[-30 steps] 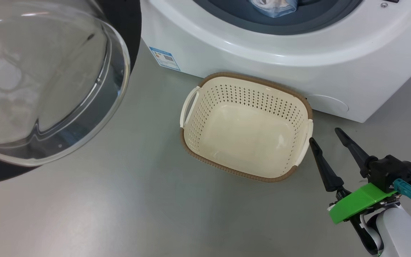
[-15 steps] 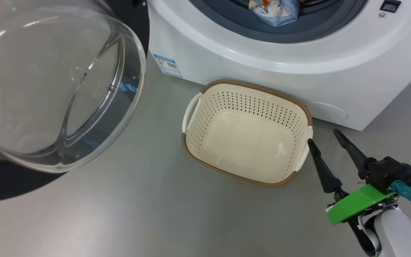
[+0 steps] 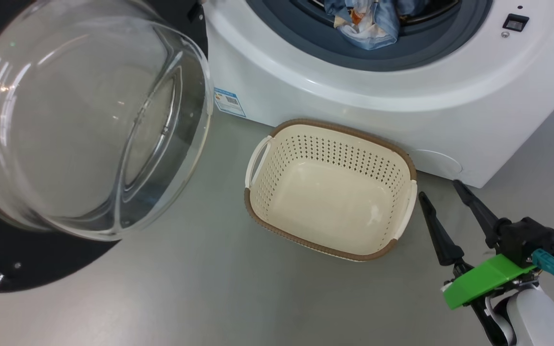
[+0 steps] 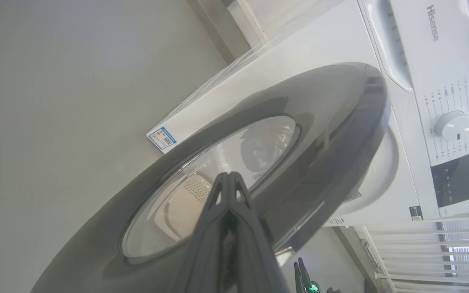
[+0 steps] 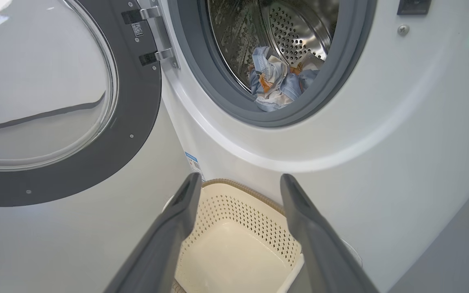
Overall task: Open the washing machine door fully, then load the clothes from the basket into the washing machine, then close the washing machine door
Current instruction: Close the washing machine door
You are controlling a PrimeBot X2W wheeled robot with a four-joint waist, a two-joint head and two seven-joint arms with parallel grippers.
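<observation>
The washing machine door (image 3: pixel 84 125) stands open at the left, its glass bowl bulging toward me inside the black ring. In the left wrist view my left gripper (image 4: pixel 228 176) is shut and empty, its tips against or just off the door's outer face (image 4: pixel 332 122); I cannot tell which. The clothes (image 3: pixel 363 19) lie in a bundle at the drum's mouth (image 5: pixel 277 85), inside the washing machine (image 3: pixel 354 91). On the floor before it the basket (image 3: pixel 306 242) is empty. My right gripper (image 3: pixel 438 189) is open beside the basket's right handle, and its fingers frame the basket (image 5: pixel 234 211) from above (image 5: pixel 240 179).
Grey floor stretches around the basket and under the door. The machine's white front (image 5: pixel 381 122) rises right behind the basket, with a blue label (image 3: pixel 230 102) on its lower corner. A control panel with a dial (image 4: pixel 450 126) sits at the machine's top.
The head camera has tilted up, so more of the drum and clothes shows. The door has swung a little toward the machine. My right gripper holds its place by the basket.
</observation>
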